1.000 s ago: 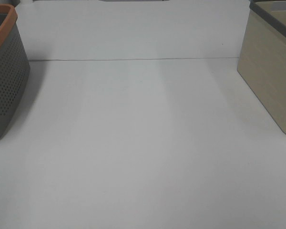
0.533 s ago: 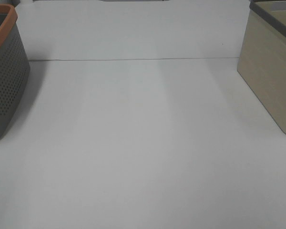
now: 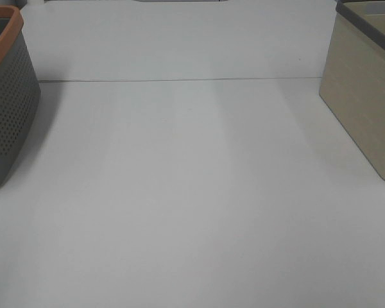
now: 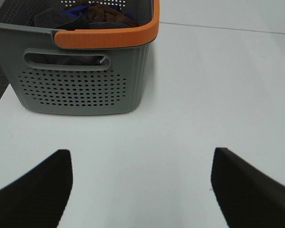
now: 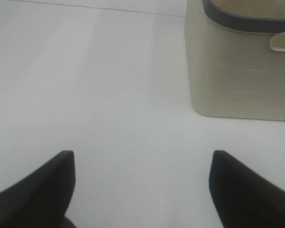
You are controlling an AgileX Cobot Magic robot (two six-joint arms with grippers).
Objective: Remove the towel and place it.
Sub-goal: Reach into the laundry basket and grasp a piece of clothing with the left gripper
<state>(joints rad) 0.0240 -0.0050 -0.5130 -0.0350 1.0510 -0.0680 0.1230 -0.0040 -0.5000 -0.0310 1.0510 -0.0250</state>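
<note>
Reaching in with the left pincer point(image 4: 140, 156), wide open and empty, means clearing the orange rim of the basket point(image 4: 104, 39) at the desk's point(image 3: 192, 192) ten o'clock. Pinch only the dark towel point(image 4: 52, 19), seemingly inside beside brown cloth point(image 4: 104, 12). The right pincer point(image 5: 142, 159) gapes empty too.

The white table point(image 3: 192, 192) lies open between the gray basket point(image 3: 6, 96) at left and beige bin point(image 3: 362, 96) at right.

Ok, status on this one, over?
Both open, empty: left gripper, right gripper. Likely towel: dark cloth heaped with others in grey basket, untouched. Nothing between left gripper and basket.
</note>
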